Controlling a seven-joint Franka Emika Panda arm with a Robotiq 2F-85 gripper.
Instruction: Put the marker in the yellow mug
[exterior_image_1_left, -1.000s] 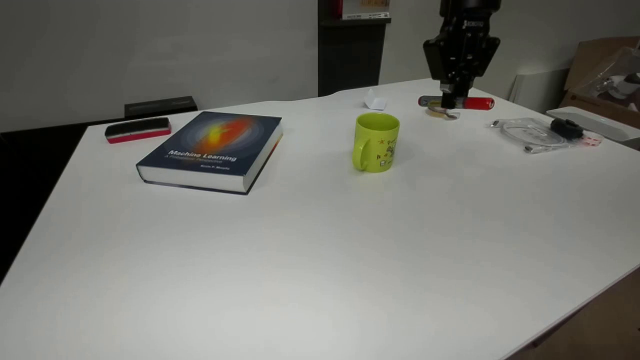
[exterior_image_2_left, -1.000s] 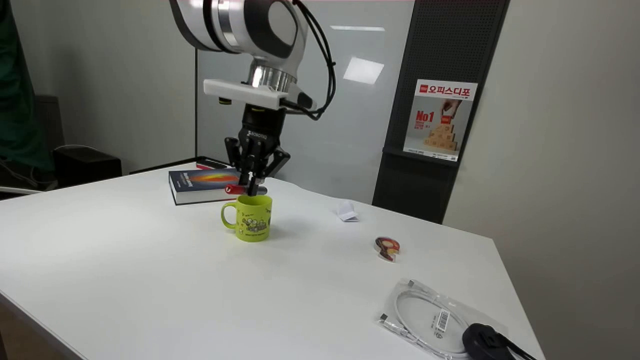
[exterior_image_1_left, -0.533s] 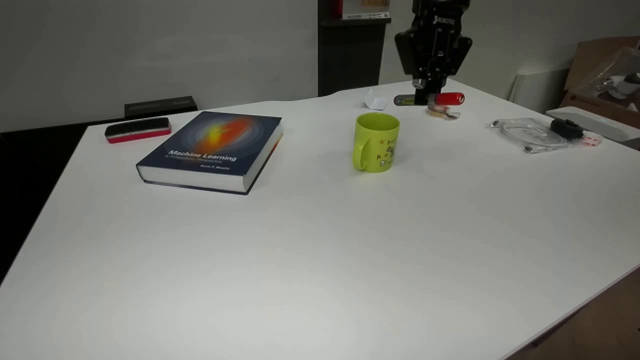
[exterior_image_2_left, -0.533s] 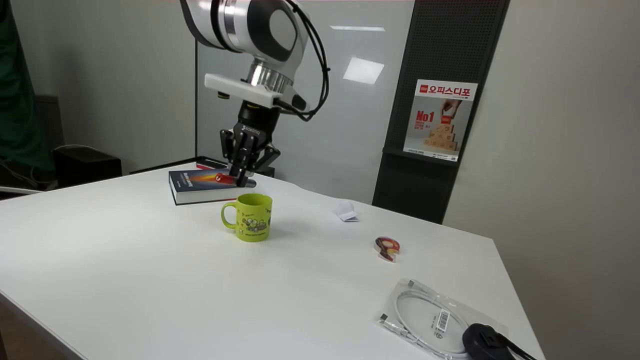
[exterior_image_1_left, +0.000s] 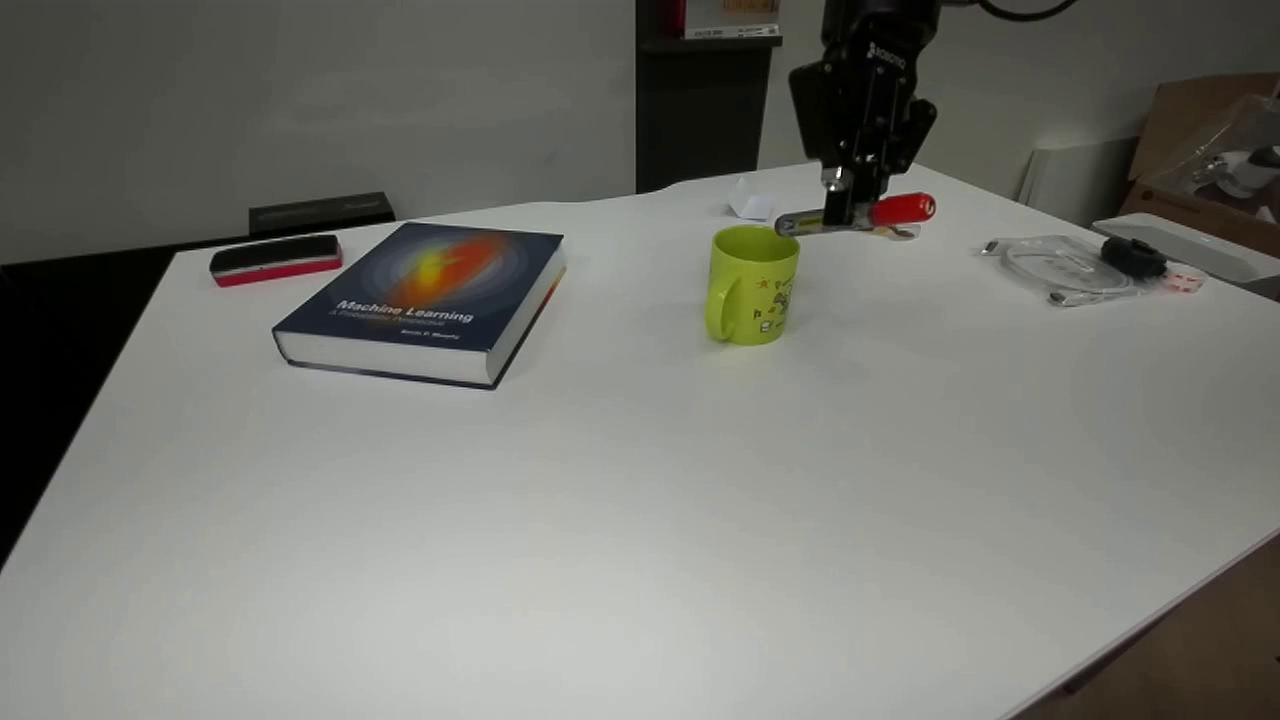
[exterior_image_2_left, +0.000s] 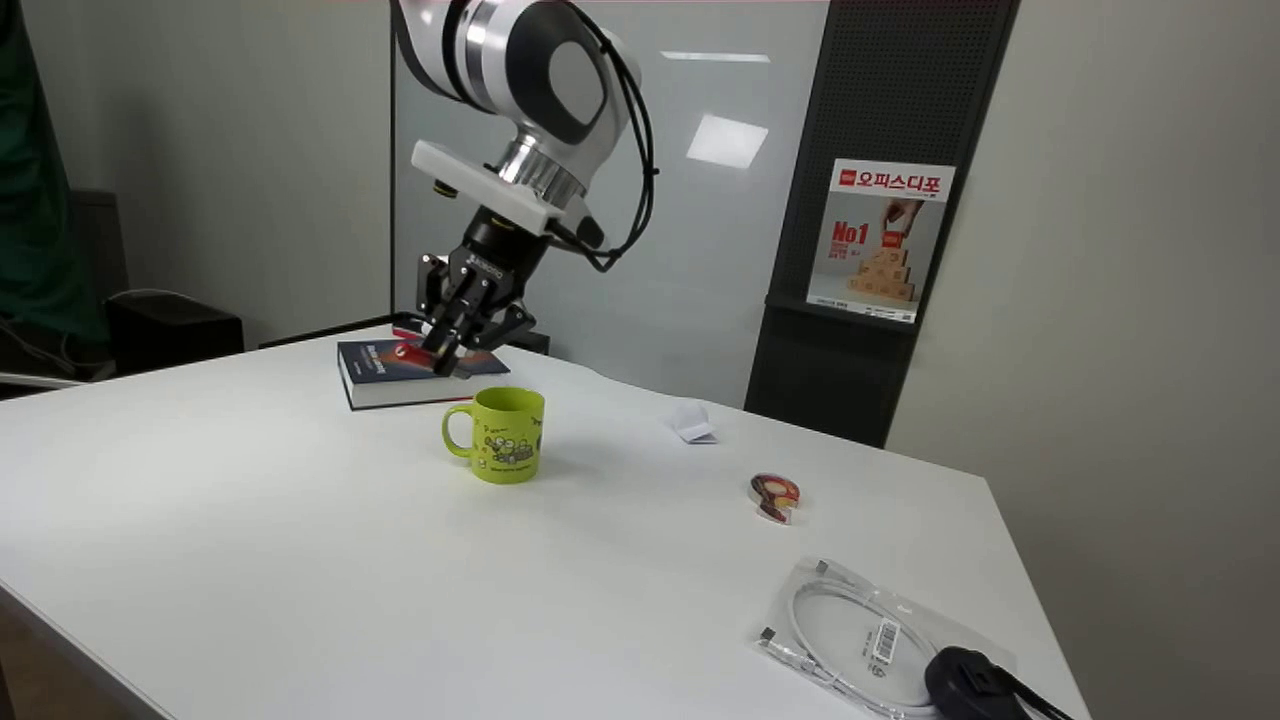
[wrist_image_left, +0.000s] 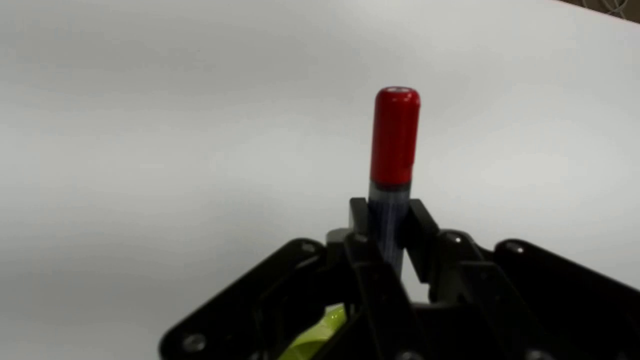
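Note:
The marker has a red cap and a grey, dark-labelled body; it shows in both exterior views (exterior_image_1_left: 905, 209) (exterior_image_2_left: 412, 352) and in the wrist view (wrist_image_left: 395, 140). My gripper (exterior_image_1_left: 848, 212) (exterior_image_2_left: 446, 360) (wrist_image_left: 387, 215) is shut on the marker's body and holds it above the table. The marker is tilted a little, its grey end lower than the red cap. The yellow-green mug (exterior_image_1_left: 752, 295) (exterior_image_2_left: 508, 440) stands upright with its opening up. The gripper is beside the mug, slightly above rim height. In the wrist view the mug (wrist_image_left: 312, 340) is mostly hidden behind the gripper.
A thick book (exterior_image_1_left: 420, 300) (exterior_image_2_left: 400, 380) lies on the white table (exterior_image_1_left: 600, 540), with a black-and-red case (exterior_image_1_left: 276, 261) behind it. Also there are folded paper (exterior_image_2_left: 693, 422), a small round item (exterior_image_2_left: 775, 497), a bagged cable (exterior_image_2_left: 860, 640) and a black object (exterior_image_2_left: 975, 685).
In an exterior view the gripper has moved left with the marker, toward the mug. The wrist has tilted, and the marker's grey end has dipped. The mug has not moved.

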